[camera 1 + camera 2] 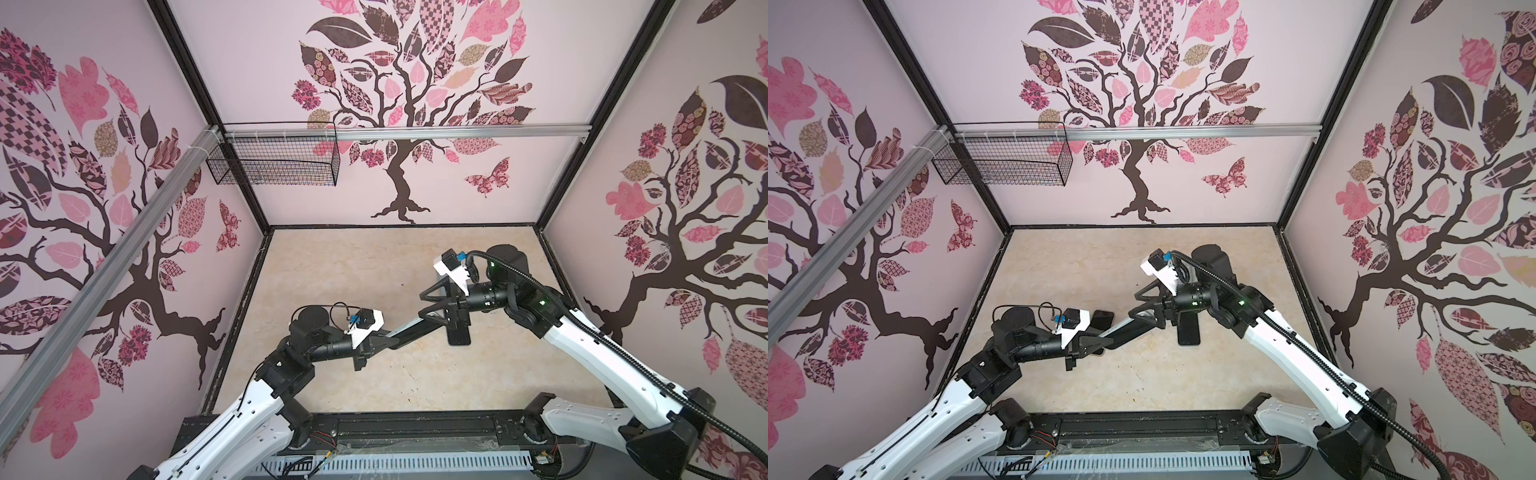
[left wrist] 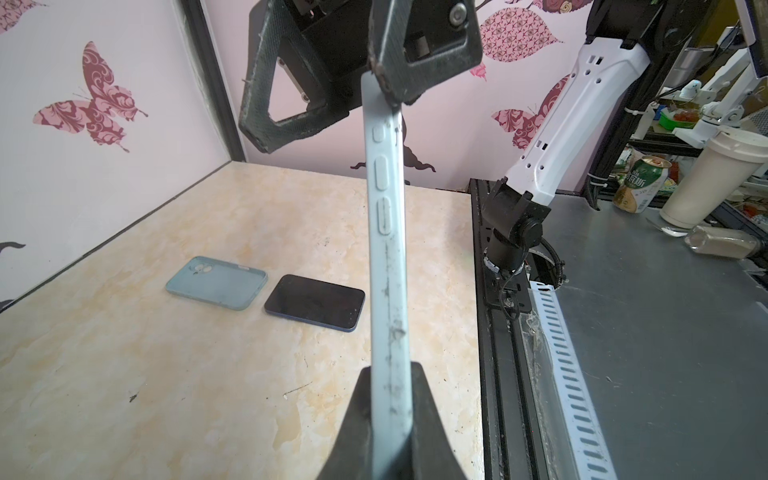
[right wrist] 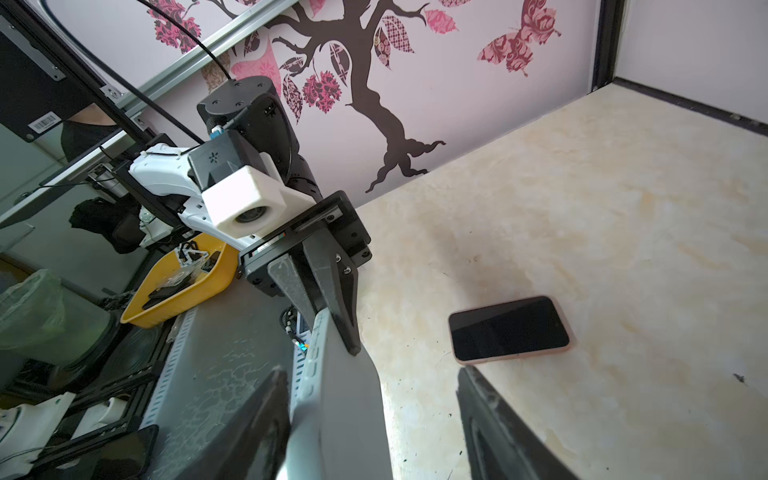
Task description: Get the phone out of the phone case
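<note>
A phone in a pale blue phone case [image 2: 386, 257] hangs above the table. My left gripper [image 2: 390, 370] is shut on one end of it. In both top views it shows as a dark bar [image 1: 409, 326] [image 1: 1125, 326] running between the two grippers. My right gripper [image 3: 372, 374] stands open around its other end. The phone's screen side lies against one finger, and a wide gap separates it from the other finger [image 3: 498, 432]. In the left wrist view the case's far tip touches a right finger [image 2: 392, 62].
On the marble table [image 1: 353, 270] lie an empty pale blue case [image 2: 216, 282], a bare dark phone [image 2: 316, 303] [image 1: 459, 332] and a pink-cased phone [image 3: 509, 330] [image 1: 1102, 320]. A wire basket [image 1: 274, 160] hangs on the back-left rail. A yellow bin [image 3: 183, 286] sits off the table.
</note>
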